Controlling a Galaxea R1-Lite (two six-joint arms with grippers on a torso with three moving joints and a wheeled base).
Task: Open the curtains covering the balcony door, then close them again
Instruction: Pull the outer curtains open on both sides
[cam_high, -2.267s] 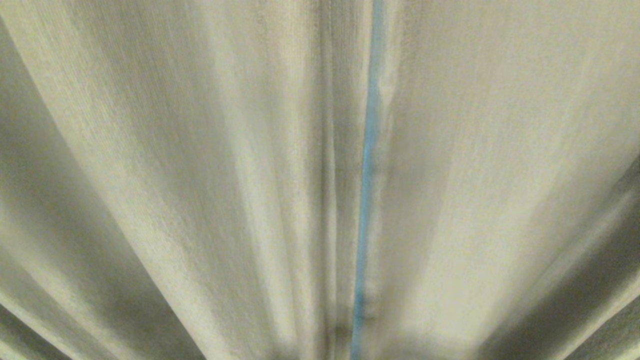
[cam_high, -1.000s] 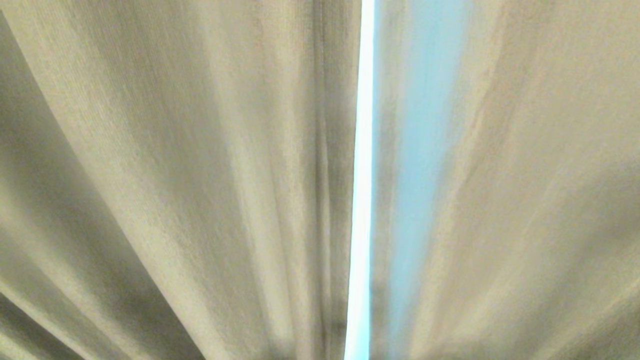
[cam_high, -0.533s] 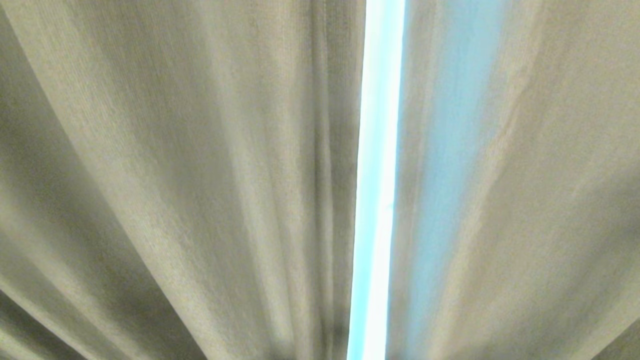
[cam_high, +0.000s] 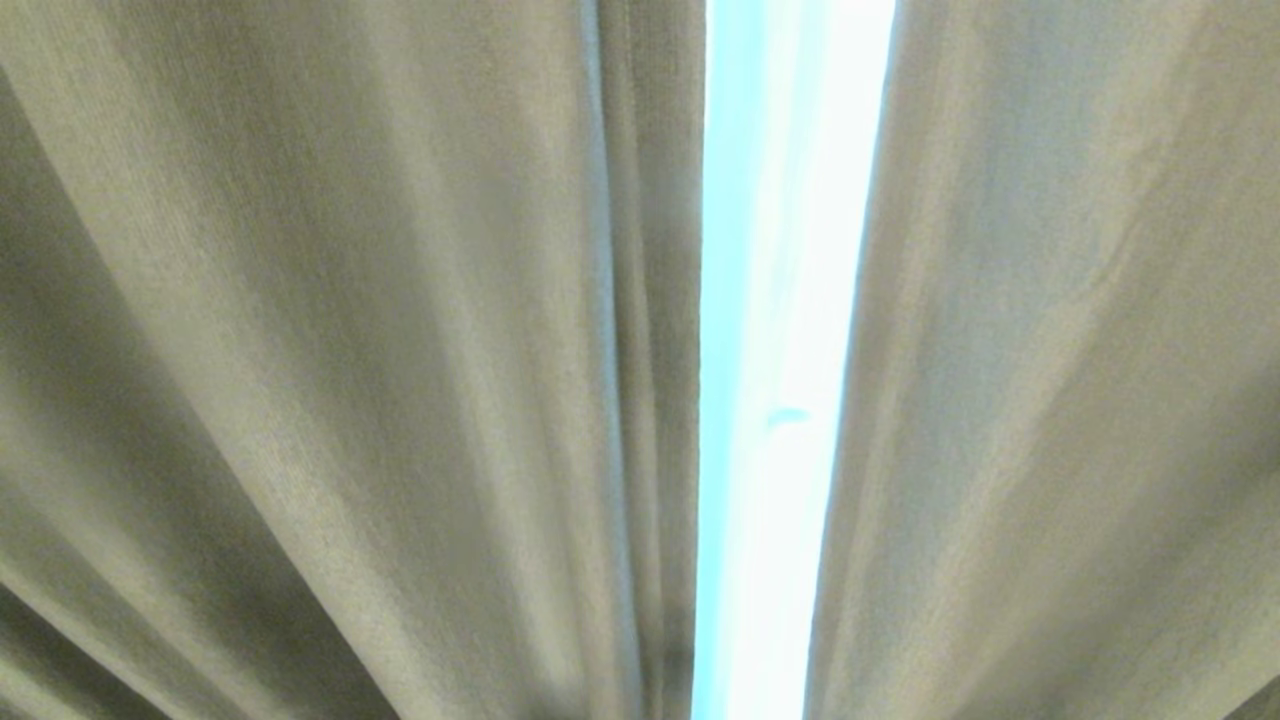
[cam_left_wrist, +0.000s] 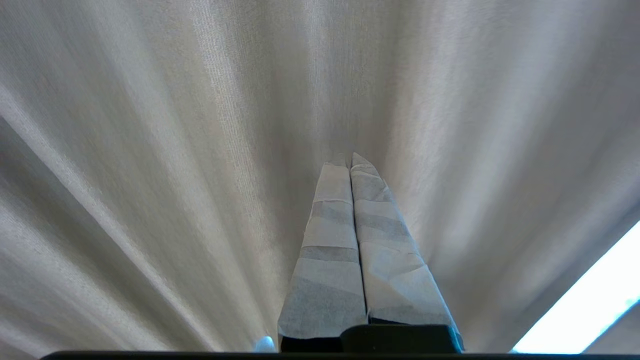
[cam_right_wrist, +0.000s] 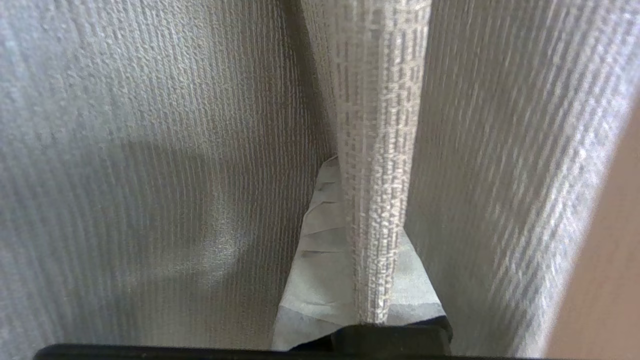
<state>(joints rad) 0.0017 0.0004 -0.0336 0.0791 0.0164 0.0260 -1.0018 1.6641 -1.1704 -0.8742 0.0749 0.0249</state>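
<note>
Curtains (cam_high: 350, 350) fill the head view, parted by a bright vertical gap (cam_high: 780, 400); likely door glass behind. Right gripper (cam_right_wrist: 362, 200) pinches a curtain fold. Left gripper (cam_left_wrist: 350, 162) closed, empty, tips at the cloth.

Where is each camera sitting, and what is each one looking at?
Head view: on the robot's head, facing the curtains close up, a bright gap between them; no arm shows.
Left wrist view: behind the left gripper, shut and empty, pointing at the cloth.
Right wrist view: behind the right gripper, shut on a fold of curtain.
Shared: head and left wrist views both show the bright gap; all show the curtains.
</note>
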